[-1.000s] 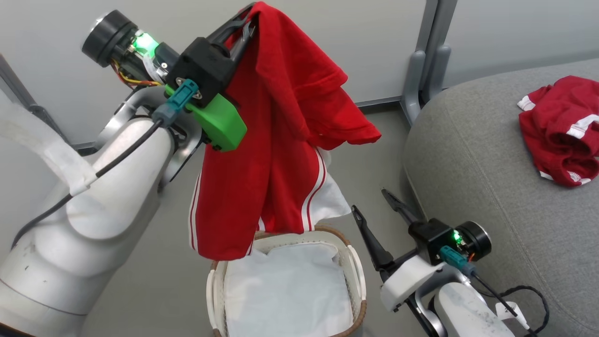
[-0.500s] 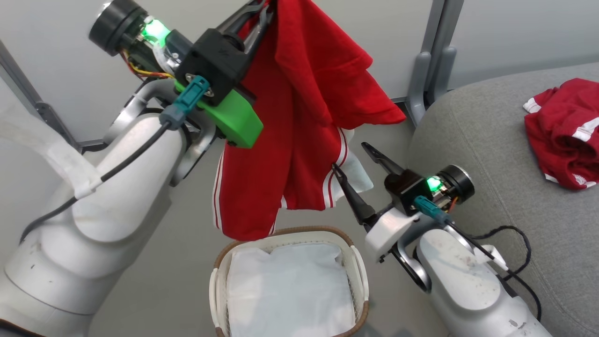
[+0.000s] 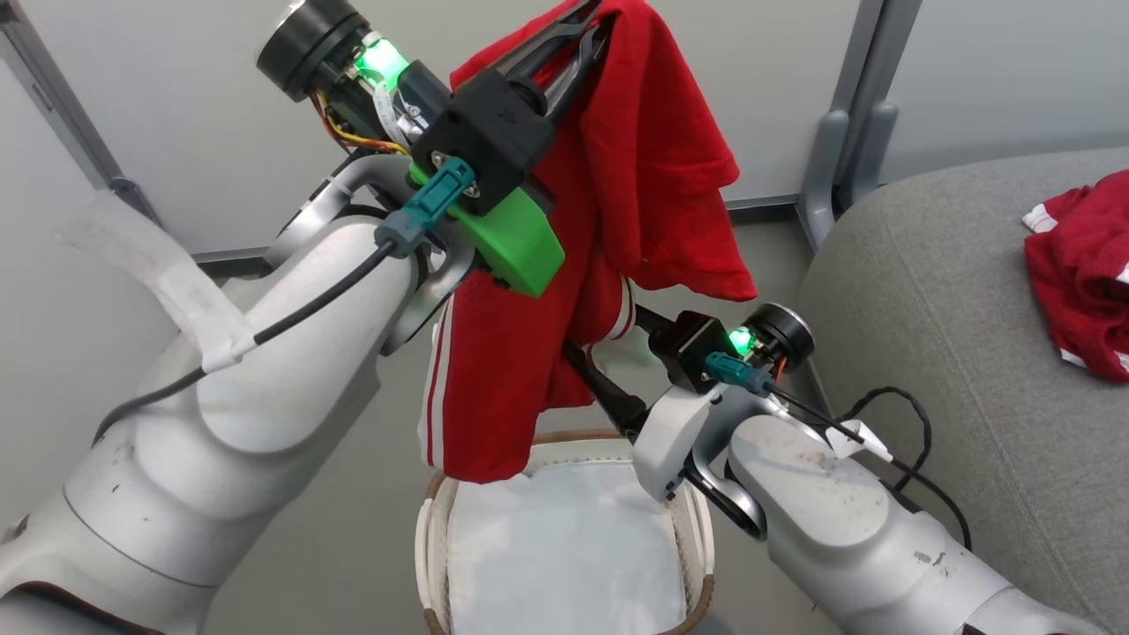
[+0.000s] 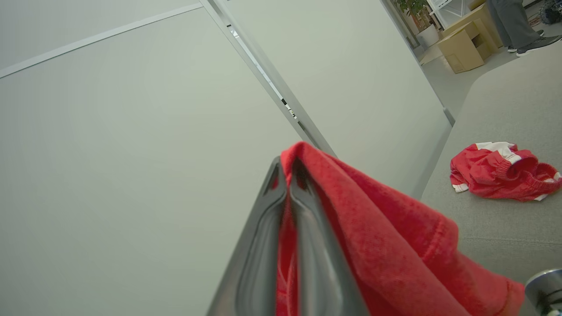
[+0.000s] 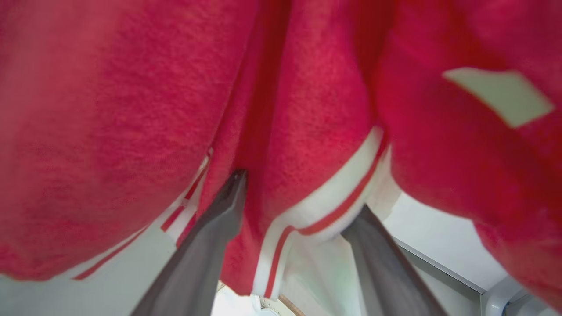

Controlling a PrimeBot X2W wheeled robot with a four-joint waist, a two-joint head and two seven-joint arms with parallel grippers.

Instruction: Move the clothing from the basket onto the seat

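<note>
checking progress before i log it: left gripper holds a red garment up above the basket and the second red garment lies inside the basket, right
Not quite. The second red garment lies on the grey seat, not in the basket; the head view shows it. The left gripper does hold a red garment above the basket.

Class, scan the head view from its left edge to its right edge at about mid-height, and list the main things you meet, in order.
pale left forearm → hanging red garment → grey seat → crumpled red garment
</note>
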